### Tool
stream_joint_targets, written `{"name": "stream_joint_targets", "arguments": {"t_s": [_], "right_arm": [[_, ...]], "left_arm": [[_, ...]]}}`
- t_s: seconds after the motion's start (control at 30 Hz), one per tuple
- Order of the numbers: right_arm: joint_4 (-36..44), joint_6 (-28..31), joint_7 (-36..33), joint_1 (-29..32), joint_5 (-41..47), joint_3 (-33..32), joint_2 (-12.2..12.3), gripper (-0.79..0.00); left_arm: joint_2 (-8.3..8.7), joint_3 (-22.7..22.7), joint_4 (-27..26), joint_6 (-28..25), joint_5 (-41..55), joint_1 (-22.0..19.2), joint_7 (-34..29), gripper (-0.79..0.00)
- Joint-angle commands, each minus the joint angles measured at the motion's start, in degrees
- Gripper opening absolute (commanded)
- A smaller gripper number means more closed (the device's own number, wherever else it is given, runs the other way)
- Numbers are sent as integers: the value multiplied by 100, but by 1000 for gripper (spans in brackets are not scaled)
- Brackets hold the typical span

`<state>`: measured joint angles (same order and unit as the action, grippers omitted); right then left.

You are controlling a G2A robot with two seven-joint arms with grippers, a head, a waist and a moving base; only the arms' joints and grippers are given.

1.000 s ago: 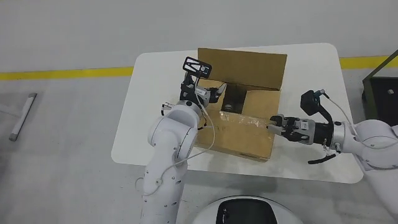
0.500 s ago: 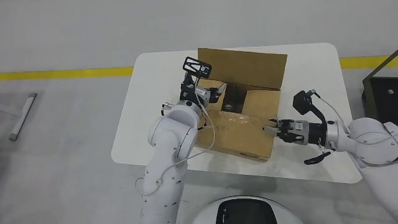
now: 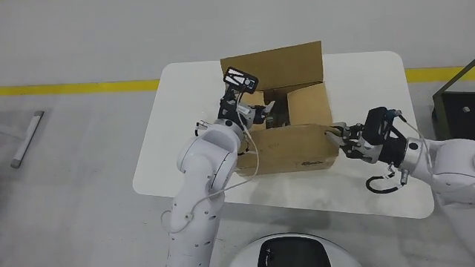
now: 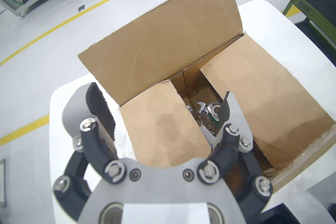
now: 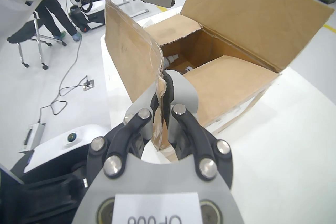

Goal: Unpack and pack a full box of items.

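A brown cardboard box (image 3: 286, 148) stands on the white table (image 3: 182, 141), its far long flap (image 4: 168, 43) upright. My right gripper (image 5: 162, 93) is shut on the end of the near long flap (image 5: 131, 51), which it holds upright at the box's right corner (image 3: 335, 135). My left gripper (image 4: 161, 114) hovers open over the left short flap (image 4: 162, 125), one finger on each side of it. In the gap between the two short flaps lie metal wrenches (image 4: 207, 109) and a white item (image 5: 172, 59). The rest of the contents is hidden.
A green metal frame (image 3: 454, 111) stands beyond the table's right edge. Bare table lies right of the box (image 3: 371, 89) and along its left side. Yellow floor lines run behind the table.
The near long flap has risen from lying over the box to standing upright, pulled by the right gripper. The box has turned slightly and the right arm has shifted back.
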<state>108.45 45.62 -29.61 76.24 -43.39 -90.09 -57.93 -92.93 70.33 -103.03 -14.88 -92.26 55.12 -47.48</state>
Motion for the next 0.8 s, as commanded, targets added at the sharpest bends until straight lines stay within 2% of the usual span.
{"name": "stream_joint_targets", "arguments": {"t_s": [0.0,0.2,0.43,0.47,0.53,0.6,0.67,0.73,0.77], "right_arm": [[27,0,341,102,-244,3,-8,-785],[70,82,880,271,-375,-61,-5,-785],[158,189,1080,384,-457,-81,14,-785],[146,186,1118,398,-418,-72,14,-757],[132,168,1157,408,-378,-61,16,-665],[119,144,1191,409,-330,-47,18,-459],[96,116,1234,412,-234,-30,18,-409],[67,74,1256,422,-62,-21,18,0],[46,69,1282,430,104,-25,19,0]], "left_arm": [[15,-62,-46,-270,57,-40,-247,0],[64,-178,-178,-862,155,-100,-687,0],[108,-251,-262,-1059,231,-85,-836,0],[115,-263,-284,-1115,261,-78,-881,0],[134,-292,-340,-1264,286,-75,-959,0],[153,-317,-396,-1427,348,-60,-1041,0],[169,-327,-466,-1519,417,-50,-1097,0],[187,-352,-518,-1630,453,-46,-1148,0],[195,-362,-546,-1673,481,-38,-1167,0]]}}
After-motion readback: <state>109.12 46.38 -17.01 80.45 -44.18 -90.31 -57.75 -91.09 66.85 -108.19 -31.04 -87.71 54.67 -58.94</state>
